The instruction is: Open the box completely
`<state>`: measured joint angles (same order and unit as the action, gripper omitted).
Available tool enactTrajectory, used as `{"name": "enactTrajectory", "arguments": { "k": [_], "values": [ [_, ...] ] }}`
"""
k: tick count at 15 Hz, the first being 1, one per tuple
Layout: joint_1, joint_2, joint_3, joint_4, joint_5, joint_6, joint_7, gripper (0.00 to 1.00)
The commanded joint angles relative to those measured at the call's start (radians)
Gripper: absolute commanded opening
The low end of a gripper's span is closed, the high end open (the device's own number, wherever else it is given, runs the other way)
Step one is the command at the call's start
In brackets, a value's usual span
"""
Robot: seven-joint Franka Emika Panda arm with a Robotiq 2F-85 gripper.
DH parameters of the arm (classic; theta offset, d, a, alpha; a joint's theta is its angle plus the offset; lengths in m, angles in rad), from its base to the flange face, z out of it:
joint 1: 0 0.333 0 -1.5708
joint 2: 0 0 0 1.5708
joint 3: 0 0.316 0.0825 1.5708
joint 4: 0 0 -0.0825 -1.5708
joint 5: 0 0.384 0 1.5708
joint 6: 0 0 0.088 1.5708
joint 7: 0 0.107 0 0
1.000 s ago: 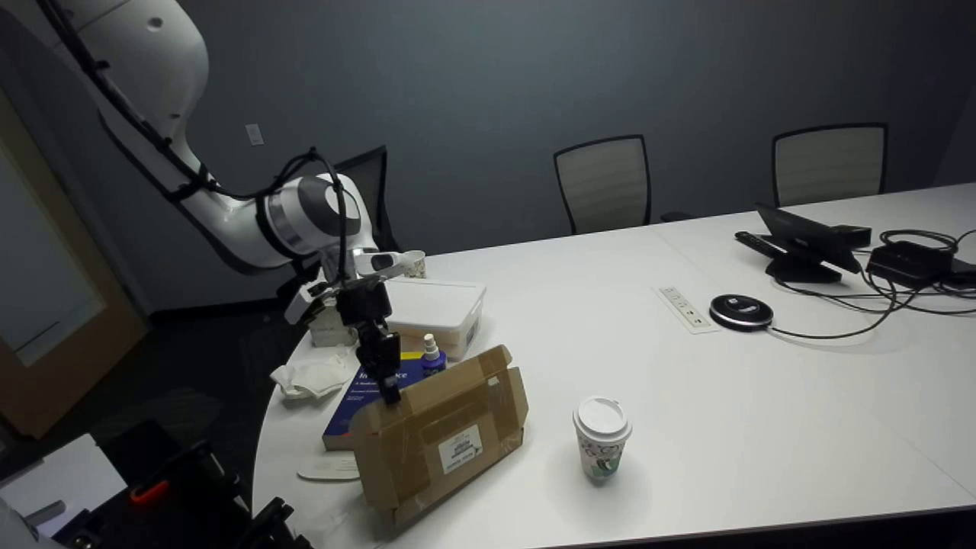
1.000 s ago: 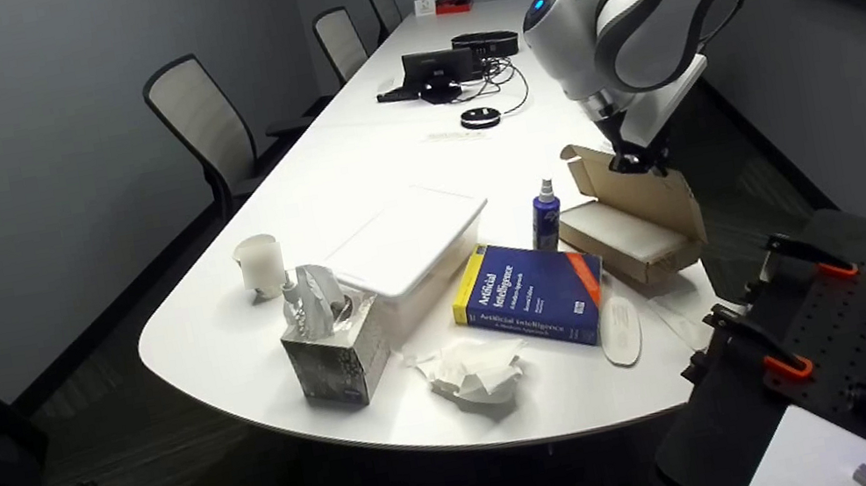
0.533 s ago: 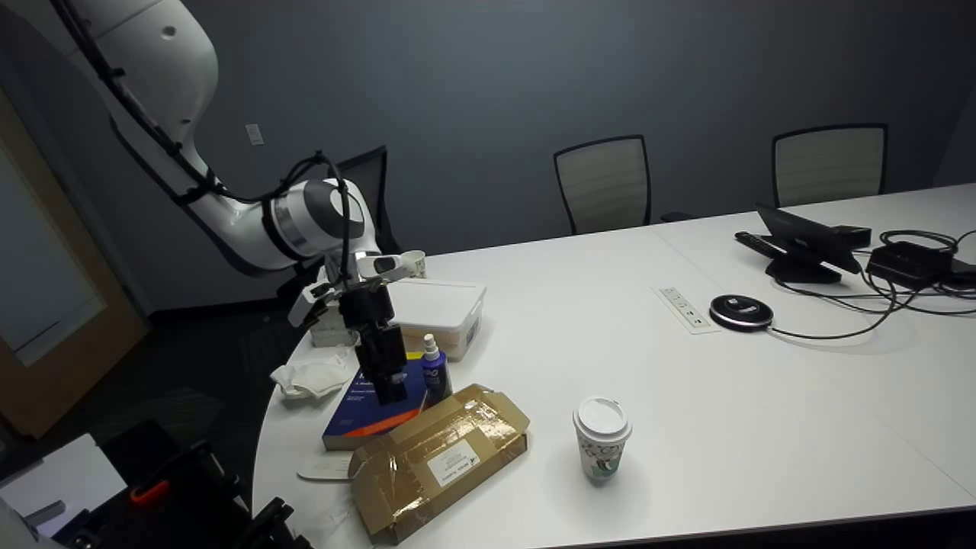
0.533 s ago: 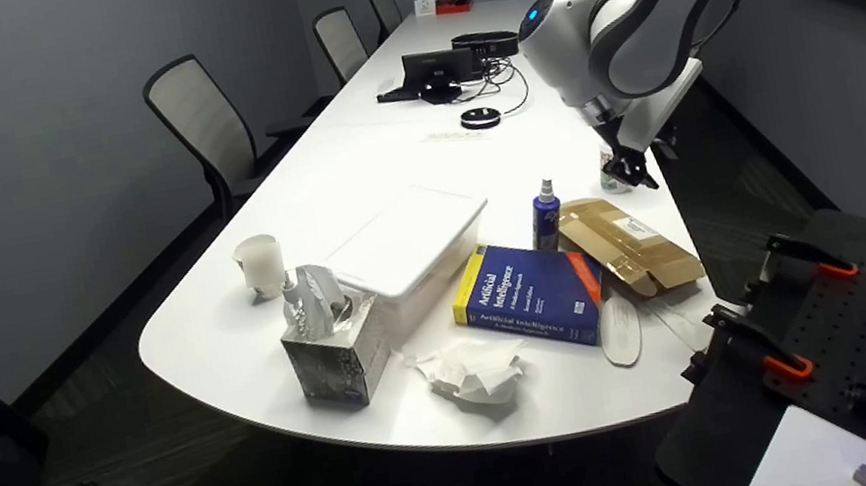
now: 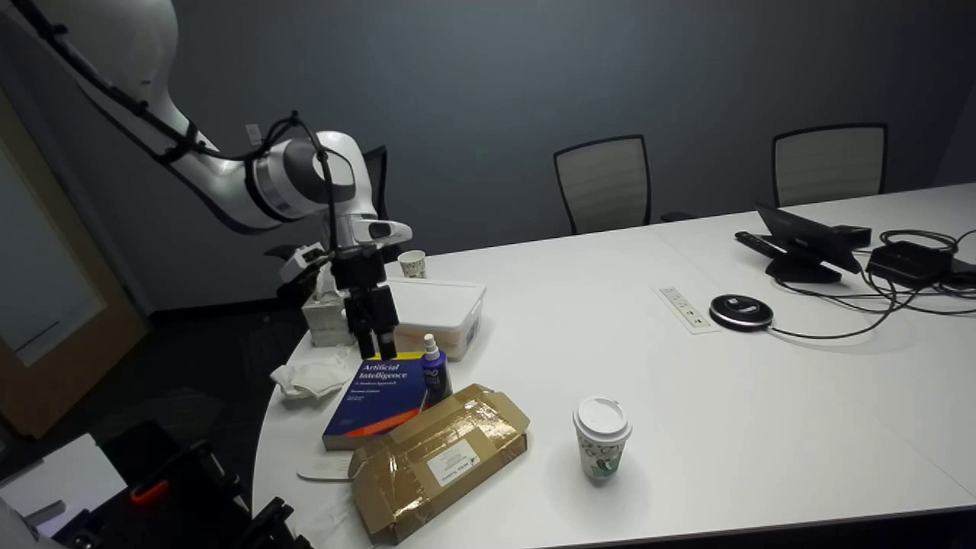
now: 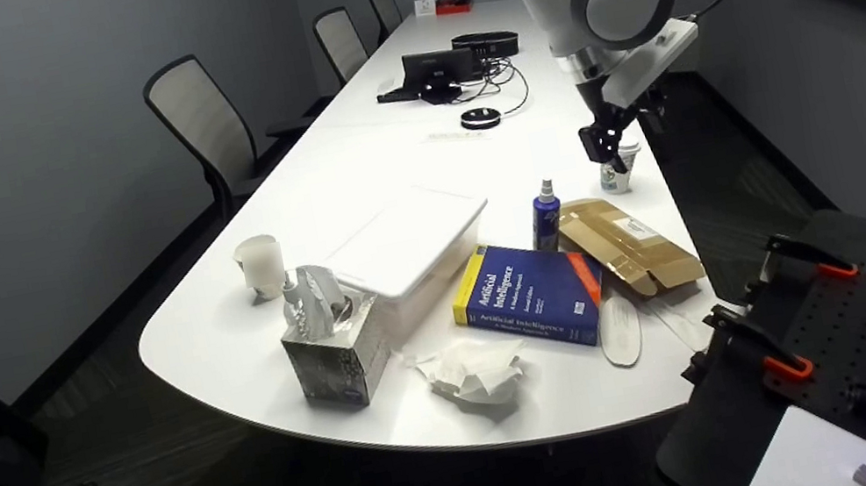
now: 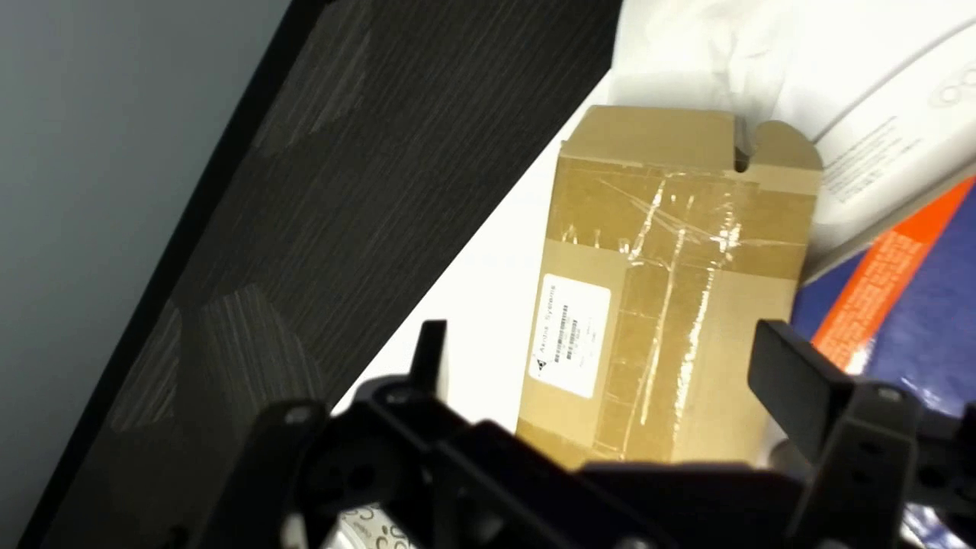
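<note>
The box (image 7: 671,305) lies on the table (image 5: 724,427) beside the long edge, by the corner where that edge curves into the rounded end; the book (image 6: 527,293) is just beside it, on the side away from the edge. Its lid (image 5: 408,457) is down, with a notched flap (image 7: 656,137) sticking out at one end — so I judge the opening not yet done. Left to do, as I read it: raise the lid and fold it right back. The gripper (image 7: 602,328) hangs above the table, clear of the box, its fingers wide and holding nothing. The long axis runs aslant to the long edge: the notched end points to that corner, the opposite end, by the bottle (image 5: 435,374), along the table. The label (image 7: 570,335) faces up — on the half towards the long edge.
</note>
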<state>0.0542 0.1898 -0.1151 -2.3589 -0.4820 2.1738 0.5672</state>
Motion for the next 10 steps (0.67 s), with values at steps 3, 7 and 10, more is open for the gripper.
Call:
{"name": "enactTrajectory", "arguments": {
  "k": [3,7,10],
  "values": [
    [-0.035,-0.233,0.034,-0.089,0.197,0.025,-0.138,1.0],
    [-0.043,-0.325,0.053,-0.115,0.291,0.029,-0.219,1.0],
    [-0.042,-0.369,0.064,-0.13,0.336,0.027,-0.258,1.0]
  ]
}}
